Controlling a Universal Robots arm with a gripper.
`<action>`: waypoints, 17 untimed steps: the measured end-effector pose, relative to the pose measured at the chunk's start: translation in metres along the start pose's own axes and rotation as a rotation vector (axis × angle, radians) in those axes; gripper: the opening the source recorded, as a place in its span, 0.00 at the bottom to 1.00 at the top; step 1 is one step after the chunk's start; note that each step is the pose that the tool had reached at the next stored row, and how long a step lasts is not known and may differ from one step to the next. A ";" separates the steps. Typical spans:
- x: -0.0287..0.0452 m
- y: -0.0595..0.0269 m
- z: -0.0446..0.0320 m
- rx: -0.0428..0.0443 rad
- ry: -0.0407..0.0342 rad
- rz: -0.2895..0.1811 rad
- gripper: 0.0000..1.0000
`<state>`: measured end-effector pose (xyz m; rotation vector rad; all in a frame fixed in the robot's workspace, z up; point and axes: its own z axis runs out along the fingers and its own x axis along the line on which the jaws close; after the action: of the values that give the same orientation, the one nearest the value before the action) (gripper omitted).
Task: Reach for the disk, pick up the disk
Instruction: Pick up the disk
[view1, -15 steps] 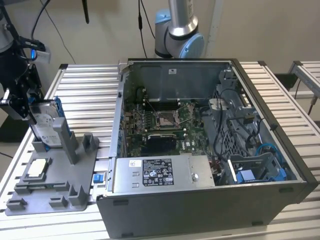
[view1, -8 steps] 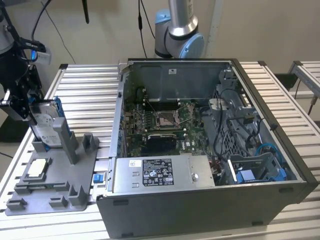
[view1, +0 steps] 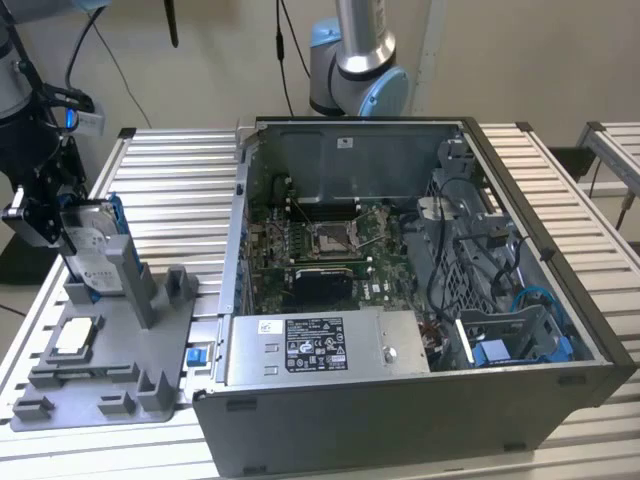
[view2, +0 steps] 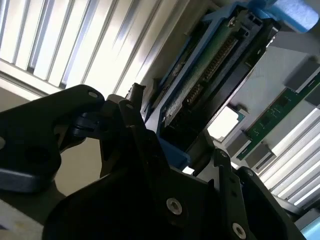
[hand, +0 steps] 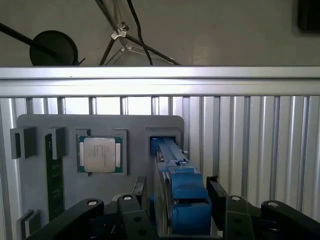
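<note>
The disk (view1: 92, 243) stands on edge in a slot of the grey fixture (view1: 130, 345) at the exterior view's left, silver with a white label and a blue carrier frame. My gripper (view1: 55, 215) is at its upper end. In the first wrist view the disk (hand: 170, 155) runs edge-on from its slot toward the camera. The gripper (hand: 177, 192) straddles it, open, with one black finger (hand: 140, 187) a thin gap off the silver face and the other close to the blue frame. The second wrist view shows the disk's green underside (view2: 210, 60) between the same jaws.
A small square chip (hand: 99, 154) and a green memory stick (hand: 54, 175) lie in other pockets of the fixture. An open computer case (view1: 400, 425) stands right of the fixture on the slatted aluminium table (view1: 170, 180). The arm's base (view1: 355, 60) rises behind the case.
</note>
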<state>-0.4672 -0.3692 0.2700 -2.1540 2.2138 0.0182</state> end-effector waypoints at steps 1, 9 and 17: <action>0.0000 0.0000 0.0006 0.0001 -0.0002 0.000 1.00; 0.0001 0.0001 0.0034 -0.0002 -0.0106 0.000 1.00; 0.0002 0.0001 0.0036 -0.0003 -0.0113 0.000 0.00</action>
<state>-0.4672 -0.3693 0.2664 -2.1482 2.2082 0.0306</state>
